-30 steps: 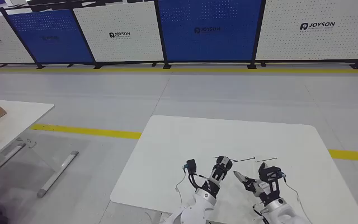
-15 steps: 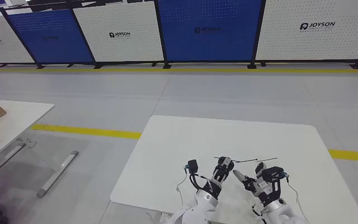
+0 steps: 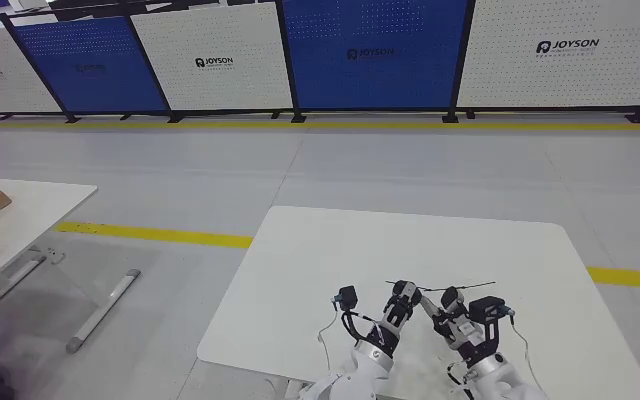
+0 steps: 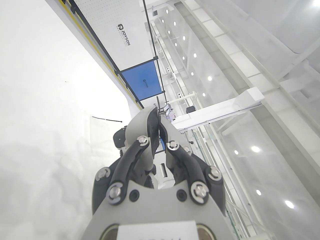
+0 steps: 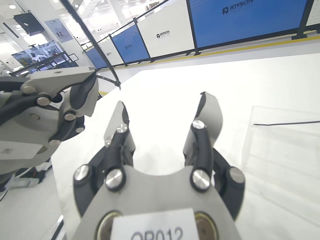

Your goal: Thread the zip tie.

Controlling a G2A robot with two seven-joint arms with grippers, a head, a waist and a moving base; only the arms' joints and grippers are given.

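Left hand (image 4: 158, 116) tight on black zip tie (image 5: 87, 34)

White table (image 3: 330, 250) under the right gripper (image 5: 163, 101); grey floor (image 3: 200, 170) with a yellow line (image 3: 150, 234) beyond the table's far edge. Farther ahead of the gripper, a fence of blue and white perforated panels (image 3: 320, 60). Round ceiling lights (image 4: 255, 149) above; second white table (image 3: 30, 210) far off its left side.

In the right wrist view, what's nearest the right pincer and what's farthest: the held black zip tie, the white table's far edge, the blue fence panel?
From the right pincer:
1. The thin black plastic zip tie, beside it in the left pincer.
2. The white table's far edge, ahead.
3. The blue perforated fence panel, far behind.
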